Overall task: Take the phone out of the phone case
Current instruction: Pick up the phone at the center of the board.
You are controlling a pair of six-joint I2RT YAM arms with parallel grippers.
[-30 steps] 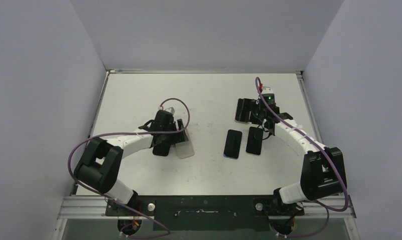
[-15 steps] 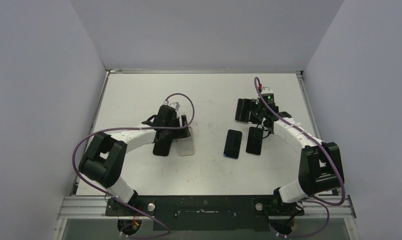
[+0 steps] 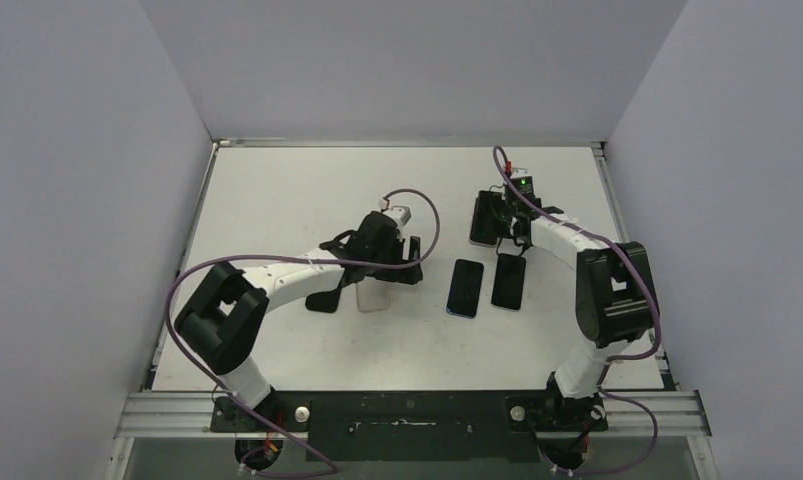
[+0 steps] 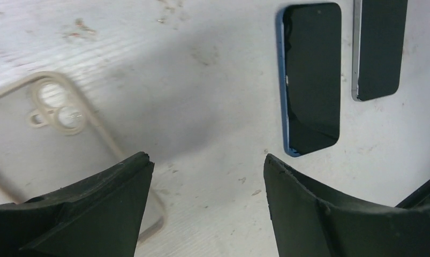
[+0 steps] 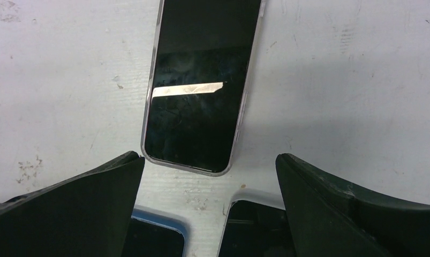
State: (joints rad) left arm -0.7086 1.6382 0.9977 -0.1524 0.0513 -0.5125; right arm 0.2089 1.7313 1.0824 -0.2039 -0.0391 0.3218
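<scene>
A dark phone in a clear phone case (image 5: 202, 85) lies flat on the table, seen in the top view as the cased phone (image 3: 486, 220). My right gripper (image 5: 210, 158) hovers open just past its near end, holding nothing; in the top view this right gripper (image 3: 499, 245) sits at the far right. An empty clear case (image 4: 52, 123) lies left of my left gripper (image 4: 207, 160), which is open over bare table. From above, the left gripper (image 3: 409, 268) stands between the empty case (image 3: 372, 295) and a blue-edged phone (image 3: 465, 288).
A bare black phone (image 3: 324, 298) lies left of the empty case. The blue-edged phone (image 4: 311, 80) and a silver-edged phone (image 4: 381, 48) lie side by side; their far ends show under the right gripper as blue-edged phone (image 5: 153, 238) and silver-edged phone (image 5: 255, 230). Grey walls enclose the table.
My left gripper has moved right, away from the empty case toward the blue-edged phone, and its jaws stand slightly wider. The right wrist shifted a little toward the far left.
</scene>
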